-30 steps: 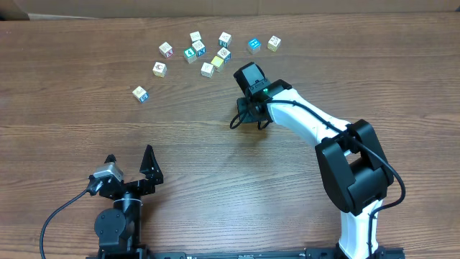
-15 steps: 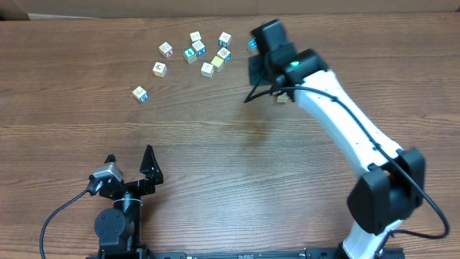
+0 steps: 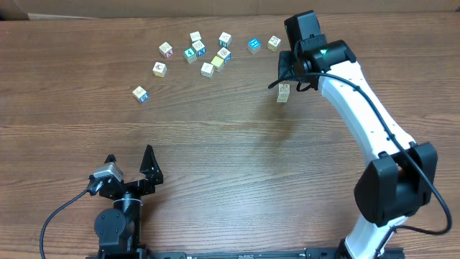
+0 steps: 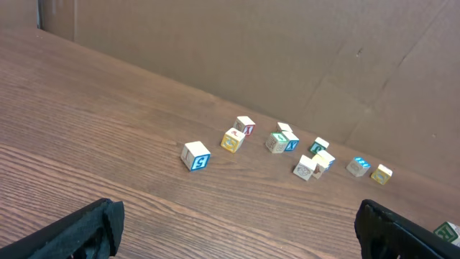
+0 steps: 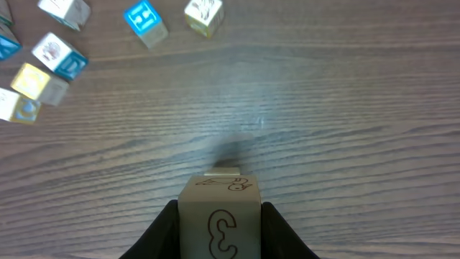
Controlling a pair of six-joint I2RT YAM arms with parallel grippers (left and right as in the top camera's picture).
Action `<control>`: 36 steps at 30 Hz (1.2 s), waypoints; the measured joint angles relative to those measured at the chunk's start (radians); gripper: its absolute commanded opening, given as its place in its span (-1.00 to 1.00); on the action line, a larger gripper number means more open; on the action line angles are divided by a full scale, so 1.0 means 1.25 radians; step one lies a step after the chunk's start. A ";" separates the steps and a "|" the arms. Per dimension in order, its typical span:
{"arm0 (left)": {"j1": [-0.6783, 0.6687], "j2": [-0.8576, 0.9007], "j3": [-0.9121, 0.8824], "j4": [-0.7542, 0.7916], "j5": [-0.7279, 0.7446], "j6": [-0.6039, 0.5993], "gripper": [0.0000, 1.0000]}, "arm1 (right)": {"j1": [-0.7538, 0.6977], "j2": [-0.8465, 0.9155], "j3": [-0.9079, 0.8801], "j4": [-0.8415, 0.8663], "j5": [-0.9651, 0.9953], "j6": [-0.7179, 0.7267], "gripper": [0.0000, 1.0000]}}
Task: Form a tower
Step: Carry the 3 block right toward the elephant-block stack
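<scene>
Tabletop: brown wood grain, bare across its middle and near side; a cardboard wall closes the far edge.
Right pincer: clamped on a pale printed cube, one finger on each side face. The cube is lifted clear of the wood so it can travel without dragging.
Tower: it stands right under the carried cube. The cube I carry is the only piece of it in hand.
Loose cubes: scattered along the far side, to my left of the carried cube. The blue-faced cube and its pale neighbour lie nearest.
Yellow cube: in that scatter, touching or just beside others.
Open room: the stack directly below me is well apart from the scatter; I judge it a fair building spot.
Edge: the far wall is near, so there is little room further out.
Left pincer: fingers spread, holding nothing, parked at the near edge, out of my path.
</scene>
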 measured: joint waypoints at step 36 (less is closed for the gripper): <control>0.000 0.000 0.000 0.000 0.000 0.000 0.99 | 0.000 0.075 -0.008 -0.011 -0.042 0.000 -0.48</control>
